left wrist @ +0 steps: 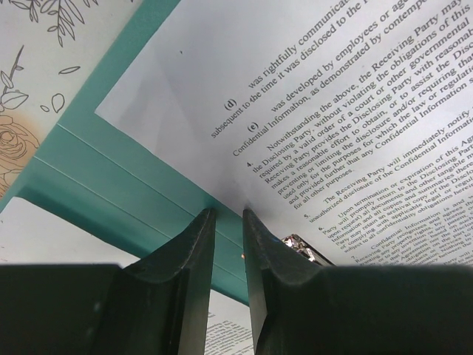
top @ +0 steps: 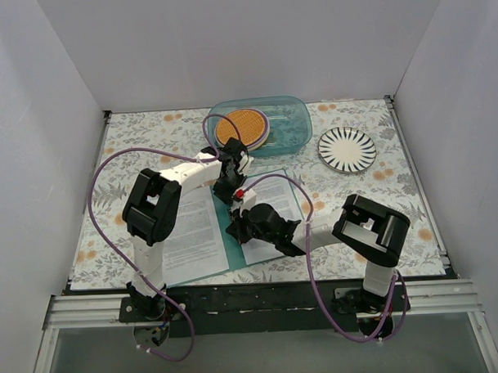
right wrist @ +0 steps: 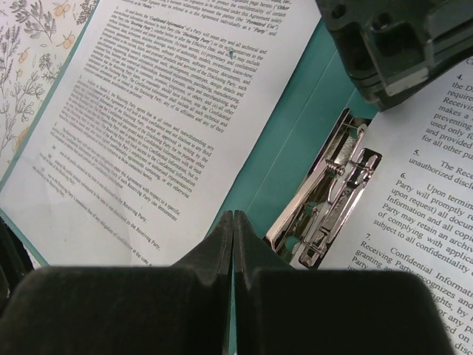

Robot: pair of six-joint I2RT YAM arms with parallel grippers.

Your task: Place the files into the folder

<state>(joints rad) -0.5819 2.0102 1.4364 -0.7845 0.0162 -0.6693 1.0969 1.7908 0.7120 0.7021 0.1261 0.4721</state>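
Note:
The teal folder point(top: 232, 254) lies open on the table. One white printed sheet point(top: 189, 233) lies on its left half and another point(top: 275, 194) on its right half. My left gripper point(top: 230, 185) hovers low over the spine's far end with its jaws a narrow gap apart and nothing between them point(left wrist: 228, 211). Below it are the folder point(left wrist: 126, 185), the sheet point(left wrist: 355, 111) and the silver clip point(left wrist: 307, 248). My right gripper point(top: 239, 228) is shut and empty point(right wrist: 233, 214) over the spine point(right wrist: 295, 140), just left of the clip point(right wrist: 332, 200).
A clear blue-tinted container point(top: 289, 124) holding an orange round disc point(top: 240, 128) stands at the back centre. A striped black-and-white plate point(top: 347, 149) sits at the back right. The left gripper's body point(right wrist: 392, 44) is just beyond the right gripper. White walls enclose the floral tabletop point(top: 372, 198).

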